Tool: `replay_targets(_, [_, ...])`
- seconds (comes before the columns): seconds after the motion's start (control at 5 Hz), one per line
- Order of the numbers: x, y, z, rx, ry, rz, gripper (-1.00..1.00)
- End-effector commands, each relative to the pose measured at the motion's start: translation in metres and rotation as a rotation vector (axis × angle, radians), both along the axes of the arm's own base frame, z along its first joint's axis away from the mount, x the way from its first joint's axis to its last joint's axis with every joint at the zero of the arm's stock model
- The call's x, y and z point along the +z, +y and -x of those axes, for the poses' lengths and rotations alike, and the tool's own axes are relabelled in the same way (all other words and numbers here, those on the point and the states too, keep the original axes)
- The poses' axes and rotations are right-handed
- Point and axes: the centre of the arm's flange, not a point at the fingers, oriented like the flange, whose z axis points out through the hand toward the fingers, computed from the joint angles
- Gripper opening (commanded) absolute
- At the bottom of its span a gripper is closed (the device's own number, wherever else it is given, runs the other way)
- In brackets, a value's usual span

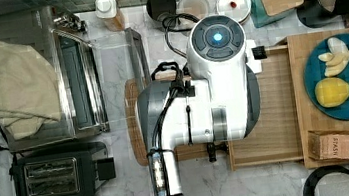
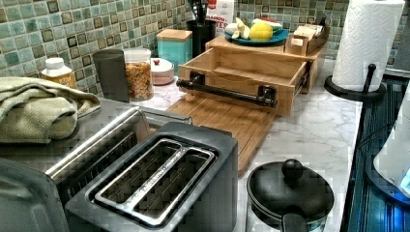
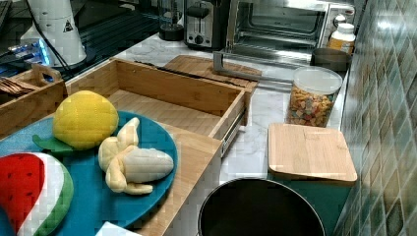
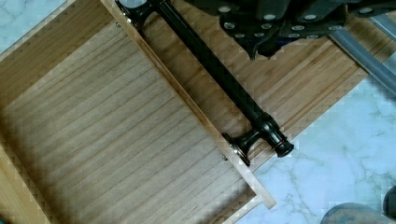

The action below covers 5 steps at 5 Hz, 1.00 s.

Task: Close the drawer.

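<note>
Bamboo drawer point(image 2: 251, 72) stands open, one black bar handle point(image 2: 226, 92).

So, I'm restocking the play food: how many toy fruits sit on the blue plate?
3 on the blue plate in the right view: a lemon nearest the drawer, a peeled banana beside it, and a watermelon slice at the frame's lower-left edge, partly cropped.

In the top view the white robot arm point(image 1: 216, 88) covers the front of the light bamboo drawer point(image 1: 270, 116) and most of its black bar handle, while the wrist view's edge crops the dark gripper point(image 4: 275, 21), fingers unreadable.
</note>
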Motion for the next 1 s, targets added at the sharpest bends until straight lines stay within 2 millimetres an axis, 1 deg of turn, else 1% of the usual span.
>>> replay_targets(0.2, [-0.005,-0.007,0.015,0.124,-0.012,-0.016,-1.00])
replay_targets(0.4, [-0.010,0.005,0.022,0.307,-0.032,-0.101,-1.00])
replay_targets(0.6, [-0.022,0.056,0.028,0.440,-0.057,-0.035,-1.00])
replay_targets(0.8, [-0.037,0.096,0.048,0.527,-0.097,0.047,-1.00])
replay_targets(1.0, [-0.054,0.104,0.063,0.561,-0.086,0.040,-1.00])
